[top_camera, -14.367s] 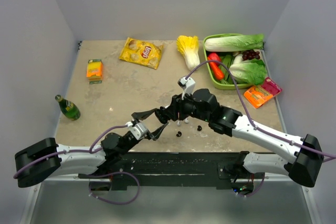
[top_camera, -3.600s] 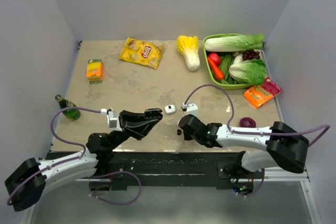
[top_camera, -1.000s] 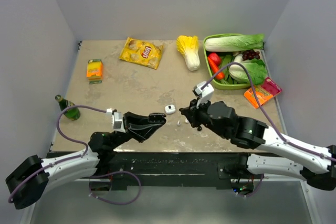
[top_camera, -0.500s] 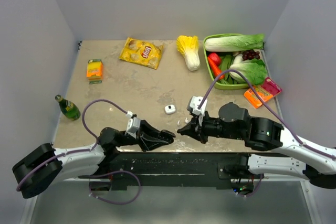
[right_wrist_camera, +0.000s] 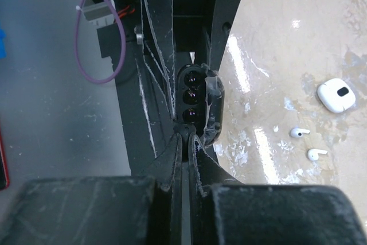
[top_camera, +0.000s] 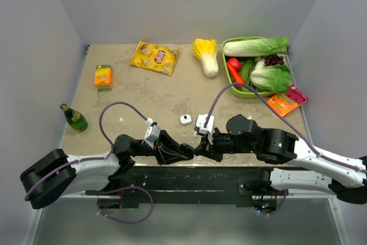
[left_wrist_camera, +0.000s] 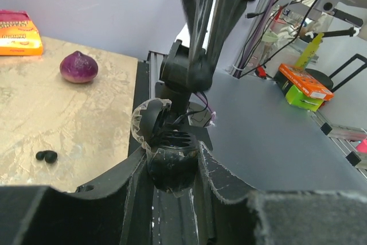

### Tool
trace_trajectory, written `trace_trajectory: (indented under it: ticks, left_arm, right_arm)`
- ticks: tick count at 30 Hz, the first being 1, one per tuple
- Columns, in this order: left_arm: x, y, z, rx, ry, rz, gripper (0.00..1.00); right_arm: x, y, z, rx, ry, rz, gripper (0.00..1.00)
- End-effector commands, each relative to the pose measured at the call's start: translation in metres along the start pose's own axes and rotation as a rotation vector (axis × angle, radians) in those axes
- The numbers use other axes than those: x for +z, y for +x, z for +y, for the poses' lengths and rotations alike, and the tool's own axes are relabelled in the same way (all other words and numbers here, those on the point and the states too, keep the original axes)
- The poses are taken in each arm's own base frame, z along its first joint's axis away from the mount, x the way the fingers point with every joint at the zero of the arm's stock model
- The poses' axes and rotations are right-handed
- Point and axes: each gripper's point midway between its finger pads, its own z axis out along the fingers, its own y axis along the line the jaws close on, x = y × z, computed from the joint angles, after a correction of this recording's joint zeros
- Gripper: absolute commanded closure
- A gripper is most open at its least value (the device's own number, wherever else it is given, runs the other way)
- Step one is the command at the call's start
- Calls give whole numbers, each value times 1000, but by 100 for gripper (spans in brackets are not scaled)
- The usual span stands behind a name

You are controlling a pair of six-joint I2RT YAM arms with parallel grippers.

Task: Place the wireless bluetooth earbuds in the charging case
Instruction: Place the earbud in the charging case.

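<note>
While the left tool [top_camera: 184,154] pinches the black charging case [left_wrist_camera: 166,142], with the right tool [right_wrist_camera: 184,135] pressed together beside it, black earbuds [left_wrist_camera: 47,155] lie on the table [left_wrist_camera: 69,113], so pickup likely comes next.

The left arm [top_camera: 86,166] and the right arm [top_camera: 321,156] are each white on the long part, with fat black round joints. A thin purple cable [top_camera: 120,103] curls over the left one, and another purple cable [top_camera: 238,84] curls over the right. Each wrist has a small white box [top_camera: 152,135]. The left gripper [left_wrist_camera: 172,162] and the right gripper [right_wrist_camera: 184,142] have black fingers [left_wrist_camera: 229,185] with scratched, whitish edges.
</note>
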Motion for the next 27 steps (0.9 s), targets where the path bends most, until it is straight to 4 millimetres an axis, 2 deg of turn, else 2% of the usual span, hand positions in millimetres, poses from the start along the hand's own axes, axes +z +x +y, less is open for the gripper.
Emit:
trace_trajectory:
  ticks: [1,13,27]
  left_arm:
    - [11,-38,-10,101,55,-96,100]
    - [12,-40,-9,108,48,-93,100]
    - [11,-43,-11,124,59,-98,100]
  right_arm:
    - [12,3,6,-14,-29,2,100]
    - [19,-6,1,-2,27,-38,100]
    - [18,1,-18,5,141,-1,100]
